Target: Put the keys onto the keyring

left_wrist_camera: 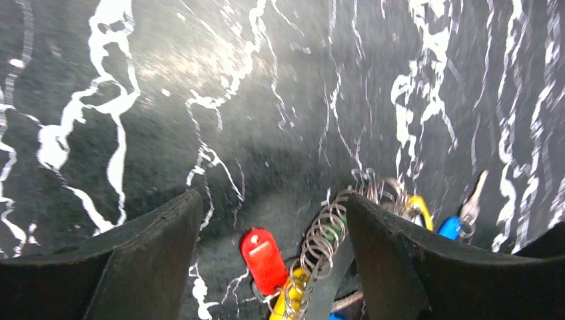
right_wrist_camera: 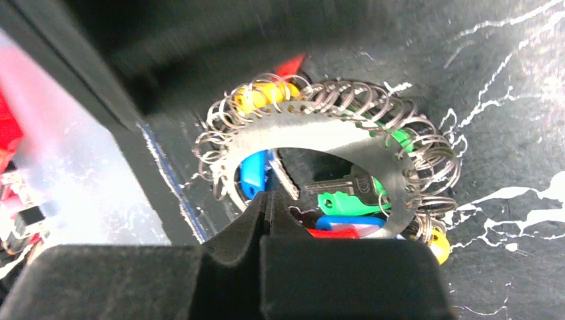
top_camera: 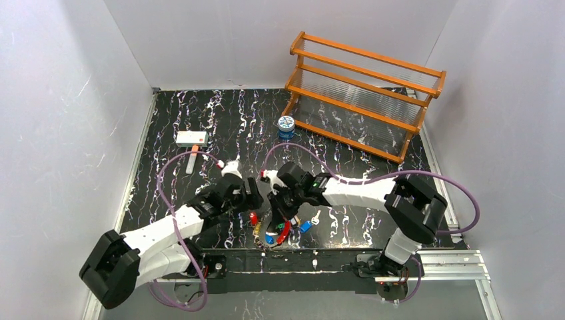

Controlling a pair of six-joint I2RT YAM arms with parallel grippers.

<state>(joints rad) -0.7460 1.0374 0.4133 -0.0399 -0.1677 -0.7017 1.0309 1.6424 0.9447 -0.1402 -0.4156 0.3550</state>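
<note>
The keyring (right_wrist_camera: 313, 130) is a wide flat silvery ring fringed with several small wire loops. My right gripper (right_wrist_camera: 270, 195) is shut on its near rim and holds it tilted off the table. Green (right_wrist_camera: 346, 201), blue (right_wrist_camera: 252, 175) and yellow (right_wrist_camera: 438, 245) keys hang on it. My left gripper (left_wrist_camera: 273, 200) is open, its fingers (left_wrist_camera: 156, 253) either side of a red key (left_wrist_camera: 264, 260) and the loops (left_wrist_camera: 325, 233). A silver key (left_wrist_camera: 474, 199) with a blue tag lies to the right. In the top view both grippers (top_camera: 258, 200) (top_camera: 285, 203) meet over the keys (top_camera: 270, 233).
A wooden rack (top_camera: 366, 93) stands at the back right with a small blue-and-white tin (top_camera: 286, 127) in front of it. A white box (top_camera: 191, 138) and a short stick (top_camera: 192, 162) lie at the back left. White walls close in three sides.
</note>
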